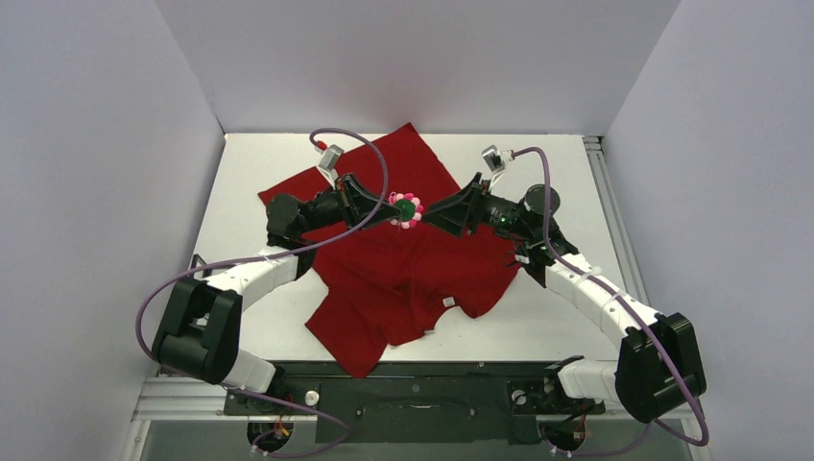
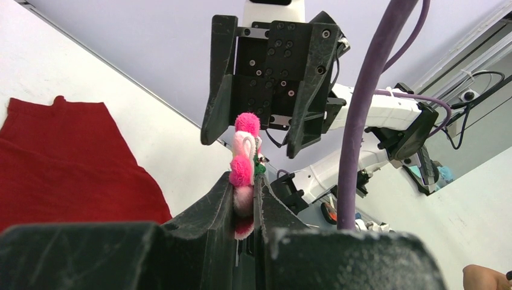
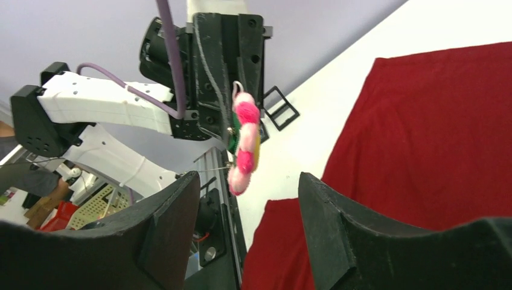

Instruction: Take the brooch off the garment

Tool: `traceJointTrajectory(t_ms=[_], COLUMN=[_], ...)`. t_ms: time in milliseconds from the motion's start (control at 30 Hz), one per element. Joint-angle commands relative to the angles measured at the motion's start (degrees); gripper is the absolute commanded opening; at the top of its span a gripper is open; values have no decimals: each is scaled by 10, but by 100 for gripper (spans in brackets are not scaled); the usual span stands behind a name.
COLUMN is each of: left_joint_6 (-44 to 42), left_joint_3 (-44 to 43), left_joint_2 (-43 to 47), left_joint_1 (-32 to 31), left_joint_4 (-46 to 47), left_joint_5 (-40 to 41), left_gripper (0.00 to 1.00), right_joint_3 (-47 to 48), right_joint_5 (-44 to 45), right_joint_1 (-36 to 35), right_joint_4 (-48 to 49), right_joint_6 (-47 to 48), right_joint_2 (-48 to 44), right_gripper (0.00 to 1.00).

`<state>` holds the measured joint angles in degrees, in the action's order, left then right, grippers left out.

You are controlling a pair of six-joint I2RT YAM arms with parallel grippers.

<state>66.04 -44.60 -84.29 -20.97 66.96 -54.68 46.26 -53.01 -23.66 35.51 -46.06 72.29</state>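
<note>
Fingers (image 2: 208, 208) of the left gripper (image 2: 244, 188) are holding the brooch (image 2: 244, 148) — right of the brooch, the garment (image 3: 435, 139) is running off the right wrist view's edge

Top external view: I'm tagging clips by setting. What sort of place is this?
Probably a robotics lab test cell: plain pale walls box in a white table, two white-and-black robot arms stand at its near edge, and a dark-red cloth T-shirt lies on it.
</note>
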Motion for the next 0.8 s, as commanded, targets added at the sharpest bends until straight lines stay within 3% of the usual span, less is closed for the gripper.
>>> traceJointTrajectory(t_ms=[0,767], left_joint_6=[8,-12], left_joint_3=[1,5], left_joint_2=[-2,-10], left_joint_1=[-7,-26], left_joint_4=[44,15], left_joint_5=[2,11], left_gripper=[0,0], right_joint_3=[7,25], right_joint_5=[-13,3], right_joint_1=[-12,-40], right_joint_4=[66,-6], right_joint_6=[-14,46], right_joint_2=[10,38], right_gripper=[55,33])
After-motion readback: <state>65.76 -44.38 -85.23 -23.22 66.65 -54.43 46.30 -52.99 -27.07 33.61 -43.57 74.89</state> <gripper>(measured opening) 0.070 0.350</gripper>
